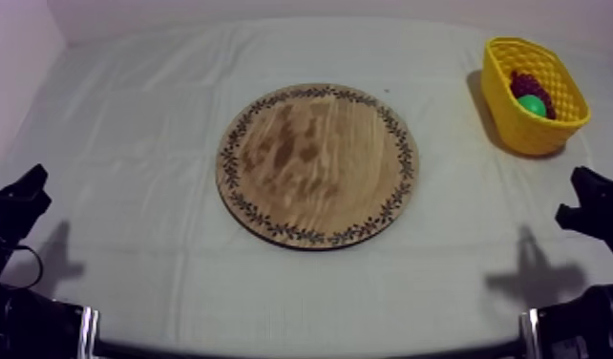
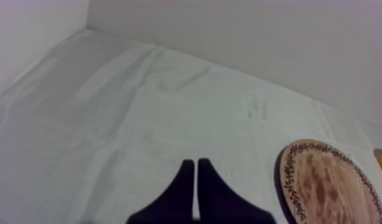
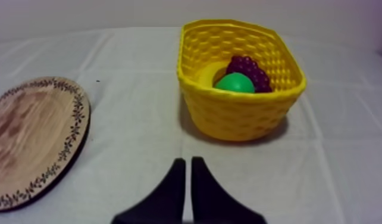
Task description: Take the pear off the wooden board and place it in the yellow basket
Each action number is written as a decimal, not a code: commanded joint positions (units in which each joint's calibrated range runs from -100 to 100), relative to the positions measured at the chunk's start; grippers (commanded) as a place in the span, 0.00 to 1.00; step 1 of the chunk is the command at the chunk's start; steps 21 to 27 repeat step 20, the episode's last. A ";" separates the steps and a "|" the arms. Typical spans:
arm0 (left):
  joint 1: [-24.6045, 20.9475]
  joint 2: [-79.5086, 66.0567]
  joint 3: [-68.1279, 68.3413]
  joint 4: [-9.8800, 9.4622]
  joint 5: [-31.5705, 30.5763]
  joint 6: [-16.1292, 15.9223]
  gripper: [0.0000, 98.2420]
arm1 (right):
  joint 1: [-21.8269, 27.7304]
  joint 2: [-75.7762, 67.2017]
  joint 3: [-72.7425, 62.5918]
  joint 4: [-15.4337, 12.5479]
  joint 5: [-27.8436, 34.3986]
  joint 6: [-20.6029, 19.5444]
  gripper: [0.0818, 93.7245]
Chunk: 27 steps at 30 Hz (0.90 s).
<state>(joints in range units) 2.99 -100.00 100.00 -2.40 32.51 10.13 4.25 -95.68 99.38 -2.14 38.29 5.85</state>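
The task looks done: the wooden board [image 1: 317, 164] at mid-frame lies bare, and the pear [image 1: 532, 105] sits in the yellow basket [image 1: 520, 134] at upper right, beside the grapes [image 1: 528, 86]. The left pincer [image 2: 195, 164] and right pincer [image 3: 187, 162] are pressed closed, holding nothing.

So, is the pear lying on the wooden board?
No, the wooden board is bare and the pear sits inside the yellow basket beside the grapes.
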 commanded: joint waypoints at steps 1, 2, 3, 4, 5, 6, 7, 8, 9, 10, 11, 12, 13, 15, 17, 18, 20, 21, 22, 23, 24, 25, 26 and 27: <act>0.01 0.00 0.00 -0.02 -0.01 0.00 0.00 | -0.01 -0.05 0.07 0.31 -0.48 -2.19 0.01; 0.01 0.00 0.00 -0.02 -0.01 0.00 0.00 | 0.00 -0.06 0.10 0.37 -0.50 -2.23 0.01; 0.01 0.00 0.00 -0.02 -0.01 0.00 0.00 | 0.01 -0.06 0.12 0.41 -0.51 -1.95 0.01; 0.01 0.00 0.00 -0.02 -0.01 0.00 0.00 | 0.02 -0.07 0.14 0.44 -0.52 -1.40 0.01; 0.01 0.00 0.00 -0.02 -0.01 0.00 0.00 | 0.03 -0.07 0.15 0.46 -0.53 -0.66 0.01; 0.01 0.00 0.00 -0.02 -0.01 0.00 0.00 | 0.03 -0.07 0.16 0.47 -0.53 0.19 0.01; 0.01 0.00 0.00 -0.02 -0.01 0.00 0.00 | 0.03 -0.07 0.16 0.48 -0.54 1.10 0.01; 0.01 0.00 0.00 -0.02 -0.01 0.00 0.00 | 0.03 -0.07 0.16 0.49 -0.54 1.96 0.01; 0.01 0.00 0.00 -0.02 -0.01 0.00 0.00 | 0.03 -0.08 0.17 0.49 -0.54 2.75 0.01; 0.01 0.00 0.00 -0.02 -0.01 0.00 0.00 | 0.03 -0.08 0.17 0.50 -0.54 3.40 0.01; 0.01 0.00 0.00 -0.02 -0.01 0.00 0.00 | 0.03 -0.08 0.17 0.50 -0.54 3.90 0.01; 0.01 0.00 0.00 -0.02 -0.01 0.00 0.00 | 0.04 -0.08 0.17 0.50 -0.55 4.23 0.01; 0.01 0.00 0.00 -0.02 -0.01 0.00 0.00 | 0.04 -0.08 0.17 0.50 -0.55 4.42 0.01; 0.01 0.00 0.00 -0.02 -0.01 0.00 0.00 | 0.04 -0.08 0.17 0.50 -0.55 4.53 0.01; 0.01 0.00 0.00 -0.02 -0.01 0.00 0.00 | 0.04 -0.08 0.17 0.50 -0.55 4.55 0.01; 0.01 0.00 0.00 -0.02 -0.01 0.00 0.00 | 0.04 -0.08 0.17 0.50 -0.55 4.56 0.01; 0.01 0.00 0.00 -0.02 -0.01 0.00 0.00 | 0.04 -0.08 0.17 0.50 -0.55 4.59 0.01; 0.01 0.00 0.00 -0.02 -0.01 0.00 0.00 | 0.04 -0.08 0.17 0.50 -0.55 4.59 0.01; 0.01 0.00 0.00 -0.02 -0.01 0.00 0.00 | 0.04 -0.08 0.17 0.50 -0.55 4.59 0.01; 0.01 0.00 0.00 -0.02 -0.01 0.00 0.00 | 0.04 -0.08 0.17 0.50 -0.55 4.59 0.01; 0.01 0.00 0.00 -0.02 -0.01 0.00 0.00 | 0.04 -0.08 0.17 0.50 -0.55 4.59 0.01; 0.01 0.00 0.00 -0.02 -0.01 0.00 0.00 | 0.04 -0.08 0.17 0.50 -0.55 4.59 0.01; 0.01 0.00 0.00 -0.02 -0.01 0.00 0.00 | 0.04 -0.08 0.17 0.50 -0.55 4.59 0.01; 0.01 0.00 0.00 -0.02 -0.01 0.00 0.00 | 0.04 -0.08 0.17 0.50 -0.55 4.59 0.01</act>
